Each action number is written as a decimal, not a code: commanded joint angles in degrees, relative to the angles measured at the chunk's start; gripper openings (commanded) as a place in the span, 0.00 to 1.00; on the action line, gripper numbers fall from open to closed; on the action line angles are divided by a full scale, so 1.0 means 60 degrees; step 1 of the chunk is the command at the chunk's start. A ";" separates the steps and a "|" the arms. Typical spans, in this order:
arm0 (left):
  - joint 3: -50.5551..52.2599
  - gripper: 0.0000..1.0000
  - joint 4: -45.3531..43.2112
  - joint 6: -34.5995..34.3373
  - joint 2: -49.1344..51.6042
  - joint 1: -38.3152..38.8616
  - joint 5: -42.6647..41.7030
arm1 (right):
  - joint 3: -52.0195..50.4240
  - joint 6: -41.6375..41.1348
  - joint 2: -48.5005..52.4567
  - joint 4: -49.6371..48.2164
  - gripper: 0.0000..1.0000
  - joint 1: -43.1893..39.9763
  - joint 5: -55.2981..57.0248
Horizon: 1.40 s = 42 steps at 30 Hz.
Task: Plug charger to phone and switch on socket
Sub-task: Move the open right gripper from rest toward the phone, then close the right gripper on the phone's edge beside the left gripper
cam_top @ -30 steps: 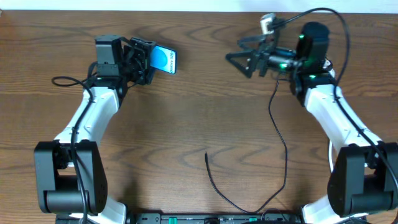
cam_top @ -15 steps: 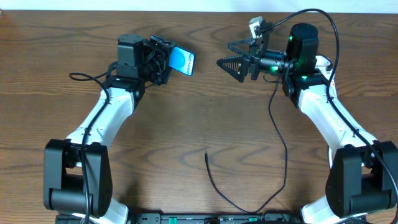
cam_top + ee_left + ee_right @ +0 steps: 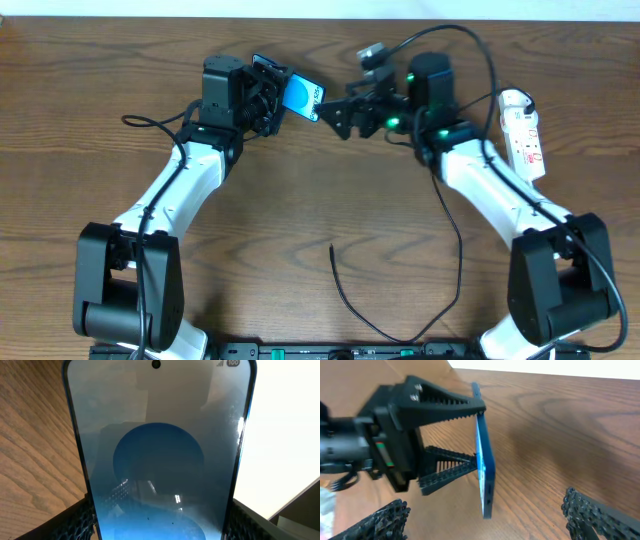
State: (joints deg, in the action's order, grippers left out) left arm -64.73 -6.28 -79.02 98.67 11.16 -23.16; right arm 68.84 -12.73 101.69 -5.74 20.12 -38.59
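My left gripper (image 3: 270, 92) is shut on the phone (image 3: 302, 97) and holds it tilted above the table at the back middle. In the left wrist view the phone's blue screen (image 3: 157, 460) fills the frame between the fingers (image 3: 160, 527). My right gripper (image 3: 335, 115) is open and empty, just right of the phone. In the right wrist view the phone (image 3: 484, 467) stands edge-on between the spread fingers (image 3: 487, 527), its port end nearest. The charger (image 3: 345, 300) lies on the table at the front, its free end (image 3: 332, 247) pointing up. The socket (image 3: 525, 130) lies at the right.
A thick black robot cable (image 3: 450, 35) arches over the right arm. Another black cable (image 3: 150, 125) loops left of the left arm. The wooden table (image 3: 300, 190) shows between the arms.
The left arm has carried the phone to the right. The right arm has swung left until its open fingers are next to the phone, which uncovered the socket.
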 commanded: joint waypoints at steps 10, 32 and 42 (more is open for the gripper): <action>0.0000 0.07 -0.0120 0.0117 -0.0208 0.0138 -0.0029 | 0.0193 0.0645 0.0255 0.0058 0.98 0.0463 0.0951; 0.0000 0.07 -0.0117 -0.0189 -0.0208 0.0138 -0.0062 | 0.0197 0.0463 0.1450 -0.1927 0.99 0.0160 -0.1894; 0.0000 0.07 -0.0117 -0.0681 -0.0208 0.0149 -0.0138 | 0.0197 -0.0525 0.1450 -0.2521 0.97 0.0164 -0.1220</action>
State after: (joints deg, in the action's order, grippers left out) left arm -64.73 -6.31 -81.43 98.67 11.79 -23.29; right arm 69.01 -13.28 110.56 -20.67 21.23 -47.55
